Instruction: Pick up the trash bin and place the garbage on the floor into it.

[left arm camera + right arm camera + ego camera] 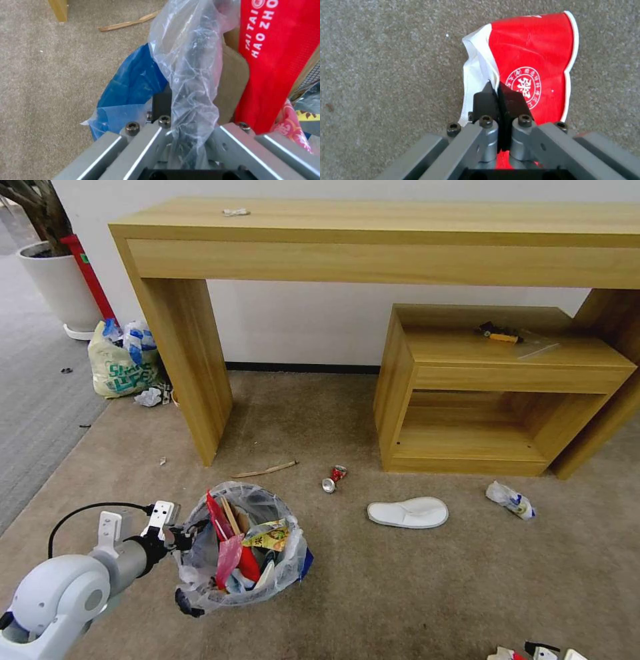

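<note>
- Your left gripper (181,533) sits at the near-left rim of the trash bin (243,550), on the tan carpet (413,593) in front of the wooden desk (373,240). In the left wrist view its fingers (162,102) are clamped on the rim with the crinkly clear liner (193,75) bunched between them, and a blue patch (133,87) of plastic lies just beside that grip.
- The bin is already stuffed: a red wrapper (273,57) stands upright in it beside a piece of brown cardboard (233,77), with colourful packets around them.
- Your right gripper (500,96) is pinched shut on the edge of a flattened red paper cup (533,62) with a white rim and a round white emblem. Tan carpet is behind the cup, but you cannot tell whether the cup touches it.
- Loose litter lies on the floor: a crushed can (334,478) just ahead of the bin, a thin brown cardboard strip (265,471) to its left, one white slipper (409,512) to the right of the can, and a crumpled plastic wrapper (511,499) farther right, near the low shelf unit (493,387).
- A knotted printed bag (124,360) leans by the desk's left leg, well apart from the bin.
</note>
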Controlling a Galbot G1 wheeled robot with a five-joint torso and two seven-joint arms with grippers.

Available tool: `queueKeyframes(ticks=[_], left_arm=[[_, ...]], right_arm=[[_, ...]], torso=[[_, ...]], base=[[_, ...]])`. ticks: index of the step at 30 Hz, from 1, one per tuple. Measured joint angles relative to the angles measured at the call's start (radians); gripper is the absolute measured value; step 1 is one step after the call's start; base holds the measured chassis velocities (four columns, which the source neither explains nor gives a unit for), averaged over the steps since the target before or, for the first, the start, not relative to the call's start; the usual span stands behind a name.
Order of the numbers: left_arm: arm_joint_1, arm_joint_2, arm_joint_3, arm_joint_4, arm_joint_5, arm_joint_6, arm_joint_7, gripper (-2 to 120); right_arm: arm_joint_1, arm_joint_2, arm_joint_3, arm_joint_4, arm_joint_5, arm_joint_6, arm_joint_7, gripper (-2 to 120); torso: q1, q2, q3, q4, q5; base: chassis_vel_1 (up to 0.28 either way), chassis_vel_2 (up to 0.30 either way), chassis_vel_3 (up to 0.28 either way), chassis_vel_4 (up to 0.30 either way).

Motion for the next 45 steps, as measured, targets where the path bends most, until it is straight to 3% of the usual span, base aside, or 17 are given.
queueKeyframes(ticks=[12, 18, 24, 28, 33, 37, 40, 41, 45], left_arm=[[0.006, -0.003, -0.007, -0.012, 0.000, 0.000, 0.000, 0], [0.011, -0.008, -0.009, -0.019, 0.001, 0.000, -0.004, 0], [0.008, -0.009, 0.001, -0.023, -0.002, 0.000, -0.012, 0], [0.001, -0.009, 0.011, -0.017, -0.002, 0.000, -0.016, 0], [-0.015, -0.018, 0.027, 0.000, -0.005, 0.000, -0.037, 0], [-0.026, -0.018, 0.038, 0.007, -0.018, 0.000, -0.056, 0], [-0.035, -0.006, 0.043, 0.013, -0.042, 0.000, -0.084, 0], [-0.035, -0.006, 0.043, 0.013, -0.042, 0.000, -0.084, 0], [-0.051, 0.002, 0.044, 0.027, -0.061, 0.000, -0.107, 0]], right_arm=[[-0.014, 0.005, 0.022, 0.038, -0.078, 0.034, -0.042, 0], [-0.034, -0.005, 0.058, 0.153, -0.207, 0.105, -0.129, 0], [0.001, -0.041, 0.066, 0.302, -0.205, 0.096, -0.138, 0], [0.103, -0.104, 0.019, 0.387, -0.191, 0.080, -0.156, 0], [0.332, -0.188, -0.120, 0.440, -0.133, 0.043, -0.193, 0], [0.481, -0.244, -0.230, 0.450, -0.128, 0.031, -0.323, 0], [0.653, -0.290, -0.363, 0.437, -0.171, 0.023, -0.502, 0], [0.653, -0.290, -0.363, 0.437, -0.171, 0.023, -0.502, 0], [0.851, -0.316, -0.489, 0.391, -0.228, 0.001, -0.747, 0]], torso=[[0.000, 0.000, 0.000, 0.0000, 0.0003], [0.000, 0.000, 0.000, 0.0000, 0.0002], [0.000, 0.000, 0.000, 0.0000, 0.0000], [0.000, 0.000, 0.000, 0.0000, 0.0000], [0.000, 0.000, 0.000, 0.0003, 0.0000], [0.000, 0.000, 0.000, 0.0003, -0.0001], [0.000, 0.000, 0.000, 0.0001, 0.0000], [0.000, 0.000, 0.000, 0.0001, 0.0000], [0.000, 0.000, 0.000, 0.0002, -0.0001]], base=[[0.000, 0.000, 0.000, 0.000], [0.000, 0.000, 0.000, 0.000], [0.000, 0.000, 0.000, 0.000], [0.000, 0.000, 0.000, 0.000], [0.000, 0.000, 0.000, 0.000], [0.000, 0.000, 0.000, 0.000], [0.000, 0.000, 0.000, 0.000], [0.000, 0.000, 0.000, 0.000], [0.000, 0.000, 0.000, 0.000]])
